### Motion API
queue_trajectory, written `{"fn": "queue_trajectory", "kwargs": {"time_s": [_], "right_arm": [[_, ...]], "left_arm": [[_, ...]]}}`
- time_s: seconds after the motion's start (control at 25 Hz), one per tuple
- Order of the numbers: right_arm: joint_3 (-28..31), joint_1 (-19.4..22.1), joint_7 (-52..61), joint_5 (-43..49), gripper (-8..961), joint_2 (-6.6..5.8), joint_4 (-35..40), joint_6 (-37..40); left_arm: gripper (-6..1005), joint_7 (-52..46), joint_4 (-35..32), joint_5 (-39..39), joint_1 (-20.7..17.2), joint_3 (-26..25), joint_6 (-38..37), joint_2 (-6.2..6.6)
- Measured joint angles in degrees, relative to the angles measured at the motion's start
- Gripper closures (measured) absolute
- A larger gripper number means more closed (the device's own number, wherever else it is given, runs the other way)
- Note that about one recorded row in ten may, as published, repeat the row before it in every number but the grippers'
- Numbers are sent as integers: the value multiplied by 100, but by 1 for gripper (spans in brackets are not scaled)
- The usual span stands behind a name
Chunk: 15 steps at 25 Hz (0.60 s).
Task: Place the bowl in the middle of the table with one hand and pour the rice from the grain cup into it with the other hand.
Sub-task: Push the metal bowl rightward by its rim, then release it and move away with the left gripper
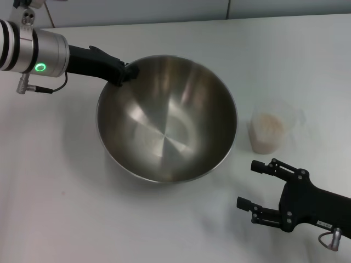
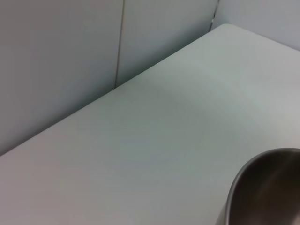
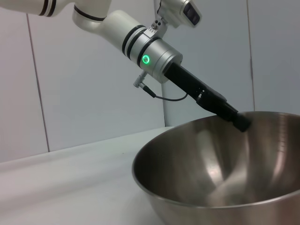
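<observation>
The large steel bowl (image 1: 167, 118) sits near the middle of the white table (image 1: 49, 197), tipped a little. My left gripper (image 1: 127, 73) is shut on the bowl's far-left rim. The bowl's rim also shows in the left wrist view (image 2: 262, 192), and the bowl in the right wrist view (image 3: 220, 173) with the left gripper (image 3: 241, 123) on its rim. The translucent grain cup (image 1: 269, 131) stands upright right of the bowl, with pale rice (image 1: 269, 124) inside. My right gripper (image 1: 256, 185) is open and empty on the near side of the cup, apart from it.
A grey wall panel (image 2: 61, 61) runs along the table's far edge. Bare tabletop lies left of the bowl and along the near side.
</observation>
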<state>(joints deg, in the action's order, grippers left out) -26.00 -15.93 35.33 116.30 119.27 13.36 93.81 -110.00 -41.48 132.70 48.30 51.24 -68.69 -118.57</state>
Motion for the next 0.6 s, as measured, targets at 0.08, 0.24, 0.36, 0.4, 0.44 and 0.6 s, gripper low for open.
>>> {"fn": "queue_trajectory", "kwargs": {"time_s": [0.08,0.24,0.36,0.4,0.44,0.6], "right_arm": [[-5,-8,0,5,122,2,-3,-2],[-11,-35,0,21,122,6,-48,-9],[-11,-48,0,24,122,1,-77,-16],[-11,-51,0,25,122,-2,-79,-17],[-11,-51,0,26,122,-4,-79,-19],[-11,-53,0,28,121,-13,-79,-22]], "left_arm": [[837,-5,38,-38,-7,0,67,-4],[826,-5,185,-121,-14,1,228,-8],[818,-7,283,-139,-14,1,310,-9],[815,1,303,-146,-13,1,329,-8],[812,15,312,-154,-12,0,344,-9],[654,32,316,-181,-17,0,347,-9]]}}
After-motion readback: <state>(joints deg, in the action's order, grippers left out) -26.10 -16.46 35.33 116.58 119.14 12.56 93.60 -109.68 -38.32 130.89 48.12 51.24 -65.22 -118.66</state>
